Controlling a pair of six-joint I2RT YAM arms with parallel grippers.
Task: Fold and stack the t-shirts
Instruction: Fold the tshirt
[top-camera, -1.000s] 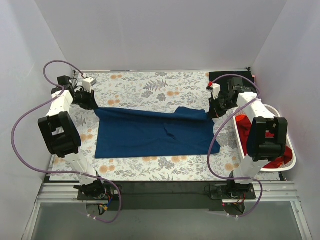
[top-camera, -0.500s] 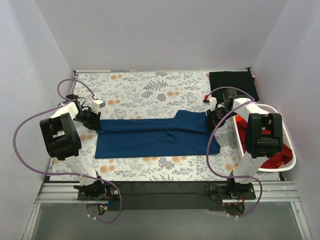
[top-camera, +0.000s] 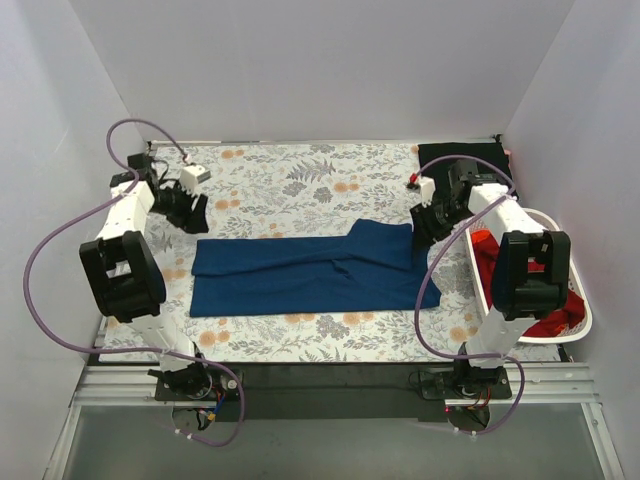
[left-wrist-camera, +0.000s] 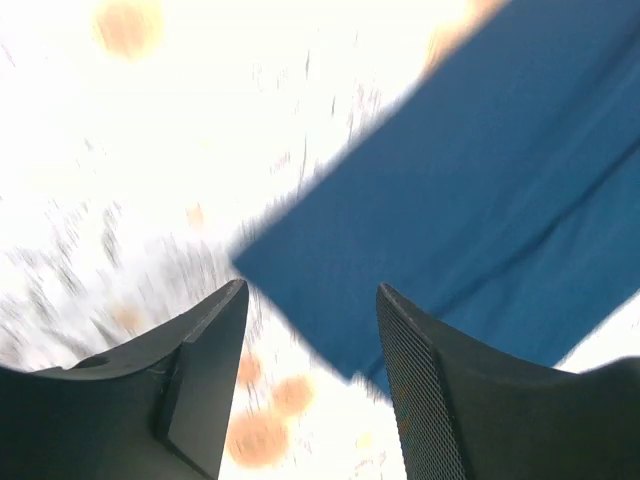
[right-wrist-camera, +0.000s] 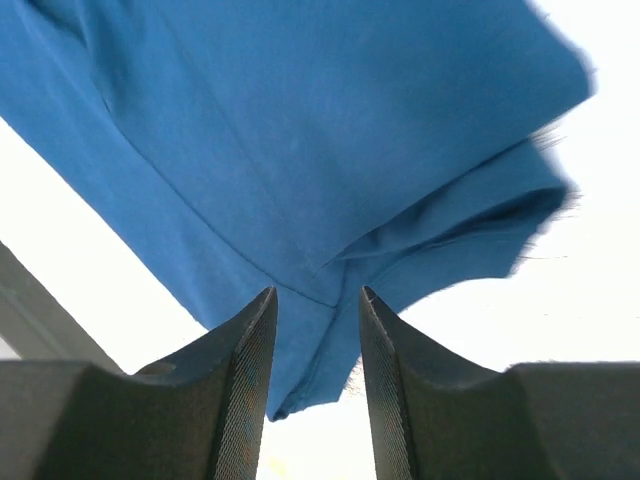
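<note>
A navy blue t-shirt (top-camera: 315, 268) lies folded into a long band across the middle of the floral table cover (top-camera: 290, 180). My left gripper (top-camera: 190, 212) hovers open just behind the band's left end; in the left wrist view the shirt corner (left-wrist-camera: 480, 170) shows beyond the empty gap of that gripper (left-wrist-camera: 312, 290). My right gripper (top-camera: 425, 228) is open above the band's right end, and its wrist view shows the shirt (right-wrist-camera: 300, 130) below the empty gap of the gripper (right-wrist-camera: 317, 292). A black t-shirt (top-camera: 467, 160) lies folded at the back right. A red t-shirt (top-camera: 492, 262) sits in the basket.
A white slotted basket (top-camera: 582, 318) stands at the right edge of the table, beside the right arm. White walls enclose the table on three sides. Purple cables loop from both arms.
Both grippers carried the shirt's far edge forward, folding it into a narrower band, then opened, let the cloth go and drew back from it.
</note>
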